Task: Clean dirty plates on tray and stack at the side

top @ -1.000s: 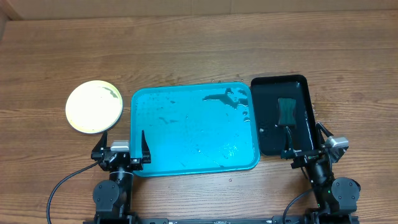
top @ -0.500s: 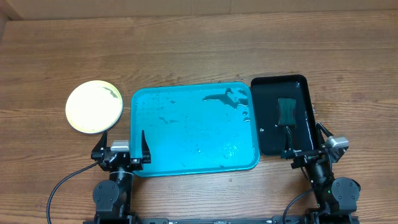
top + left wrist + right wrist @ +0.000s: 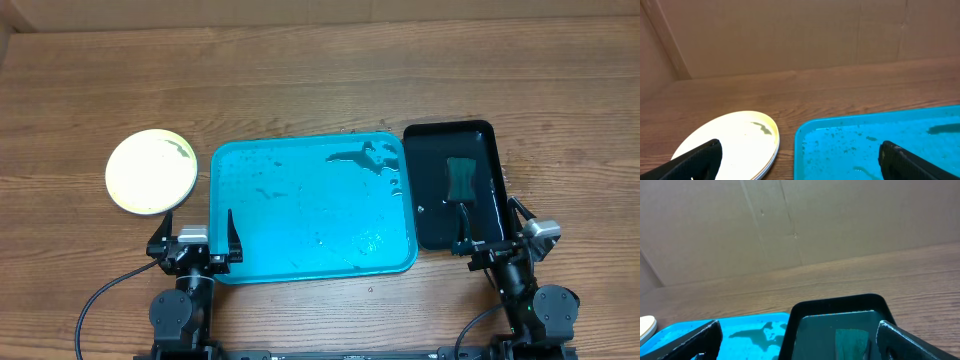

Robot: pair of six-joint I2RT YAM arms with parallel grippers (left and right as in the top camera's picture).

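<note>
The plates (image 3: 150, 171) lie in one stack on the table left of the turquoise tray (image 3: 300, 205). The top plate is white with a dark smear; a yellow-green rim shows under it in the left wrist view (image 3: 730, 145). The light blue plate is hidden. The tray holds only dark wet streaks and also shows in the left wrist view (image 3: 875, 145) and the right wrist view (image 3: 735, 335). My left gripper (image 3: 198, 238) is open and empty at the tray's near left corner. My right gripper (image 3: 493, 232) is open and empty at the black tray's near edge.
A smaller glossy black tray (image 3: 480, 145) stands right of the turquoise tray and holds a dark green sponge (image 3: 461, 178), also in the right wrist view (image 3: 852, 342). A cardboard wall (image 3: 790, 35) rises behind the wooden table.
</note>
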